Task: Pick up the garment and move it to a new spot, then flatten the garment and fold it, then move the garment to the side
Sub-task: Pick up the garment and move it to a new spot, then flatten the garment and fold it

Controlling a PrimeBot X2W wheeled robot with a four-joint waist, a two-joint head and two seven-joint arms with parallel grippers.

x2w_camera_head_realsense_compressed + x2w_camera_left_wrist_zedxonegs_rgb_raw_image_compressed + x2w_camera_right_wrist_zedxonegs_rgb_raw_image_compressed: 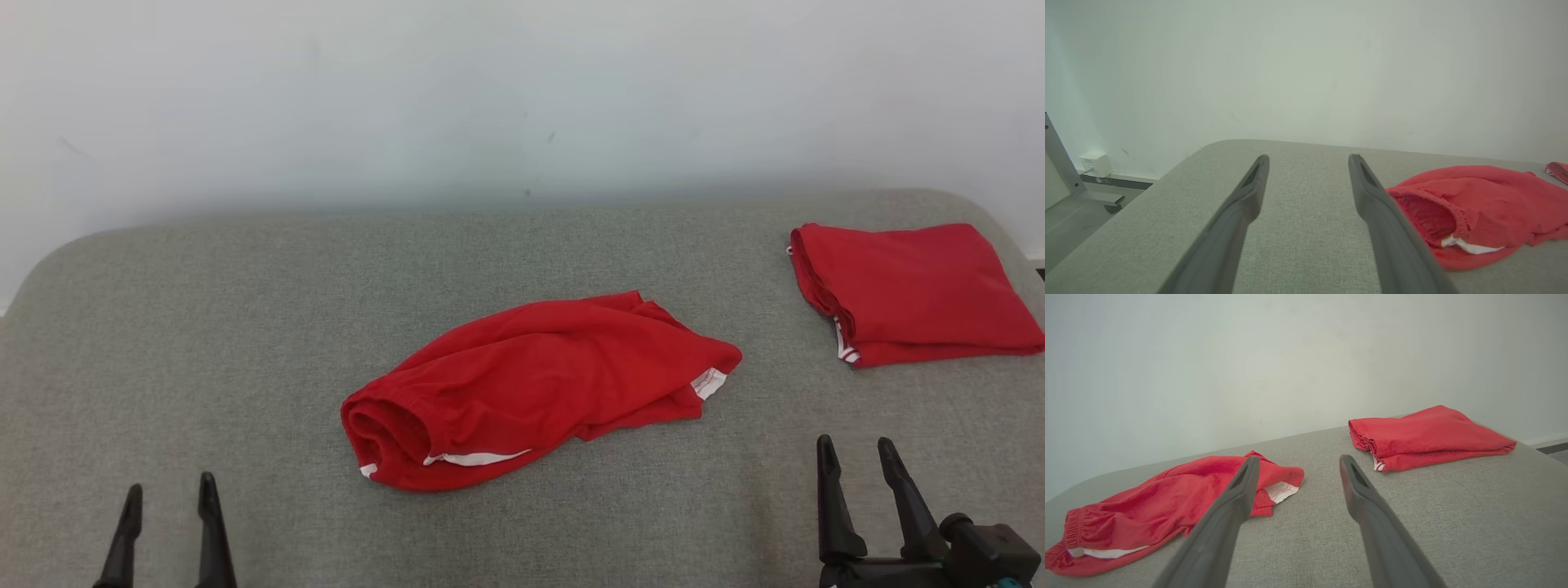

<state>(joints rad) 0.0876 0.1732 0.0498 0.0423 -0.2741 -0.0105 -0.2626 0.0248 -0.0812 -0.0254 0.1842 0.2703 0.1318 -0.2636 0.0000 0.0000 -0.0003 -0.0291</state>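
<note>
A crumpled red garment (531,388) with white trim lies in the middle of the grey padded table (245,327), its elastic waistband toward the front left. It also appears in the left wrist view as the garment (1478,208) and in the right wrist view as the garment (1167,502). My left gripper (170,494) stands open at the front left, well short of the cloth and empty. My right gripper (857,453) is open at the front right, clear of the cloth. In their own views the left gripper (1308,160) and right gripper (1297,460) hold nothing.
A second red garment (910,290), neatly folded, rests at the table's far right corner; it shows as the folded garment (1425,437) in the right wrist view. A pale wall runs behind the table. A metal frame leg (1065,171) stands on the floor off the left edge.
</note>
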